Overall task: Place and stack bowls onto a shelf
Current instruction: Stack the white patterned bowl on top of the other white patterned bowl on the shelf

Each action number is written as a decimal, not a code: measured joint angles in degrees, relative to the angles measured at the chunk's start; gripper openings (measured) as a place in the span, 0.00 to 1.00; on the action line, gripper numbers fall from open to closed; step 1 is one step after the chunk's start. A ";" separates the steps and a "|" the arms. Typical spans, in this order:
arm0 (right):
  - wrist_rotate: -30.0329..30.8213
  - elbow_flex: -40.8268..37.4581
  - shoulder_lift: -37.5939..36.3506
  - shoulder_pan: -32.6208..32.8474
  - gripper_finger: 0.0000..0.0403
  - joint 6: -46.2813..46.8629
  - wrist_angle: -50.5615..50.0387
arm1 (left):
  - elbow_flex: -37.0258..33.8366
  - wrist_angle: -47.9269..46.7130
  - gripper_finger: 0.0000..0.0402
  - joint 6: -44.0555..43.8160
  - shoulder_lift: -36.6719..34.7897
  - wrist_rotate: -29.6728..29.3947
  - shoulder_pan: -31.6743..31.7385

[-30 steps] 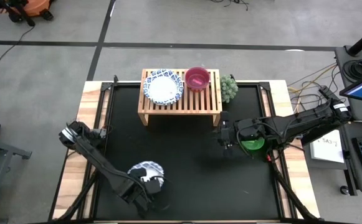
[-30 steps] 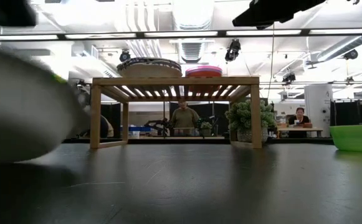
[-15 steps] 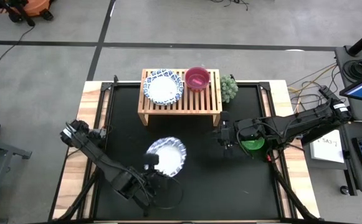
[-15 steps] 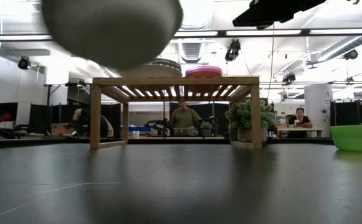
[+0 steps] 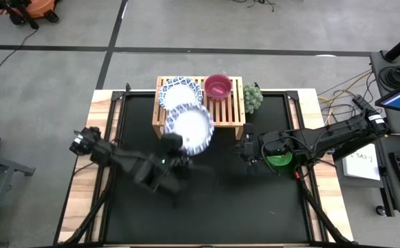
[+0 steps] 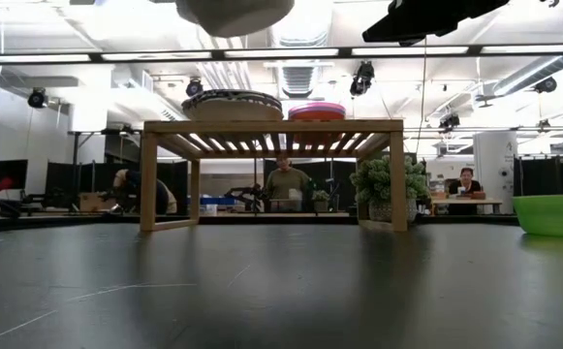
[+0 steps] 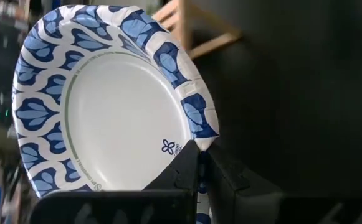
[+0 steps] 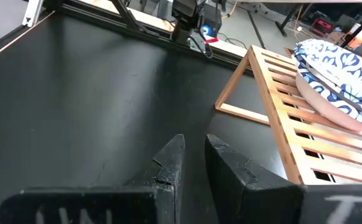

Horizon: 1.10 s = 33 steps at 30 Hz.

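High view: at frame centre the left gripper (image 5: 174,145) carries a patterned bowl (image 5: 190,127) just below the shelf (image 5: 235,114), which already bears another blue-rimmed bowl (image 5: 175,94) and a magenta bowl (image 5: 218,87). At right of centre the right gripper (image 5: 246,149) waits beside a green bowl (image 5: 279,160) on the mat.

Low view: the carried bowl's underside (image 6: 234,12) hangs at the top edge, above the shelf (image 6: 271,126).

Left wrist view: the fingers (image 7: 190,177) pinch the bowl (image 7: 109,118) by its rim. It looks like thin paper: light, flexible, likely to sag, so the rim is the natural hold.

Right wrist view: the fingers (image 8: 171,165) stand nearly together, holding nothing.
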 joint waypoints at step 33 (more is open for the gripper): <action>-0.04 0.00 0.00 0.00 0.13 1.11 -2.66 | -0.18 5.64 0.14 14.38 -0.85 27.58 40.12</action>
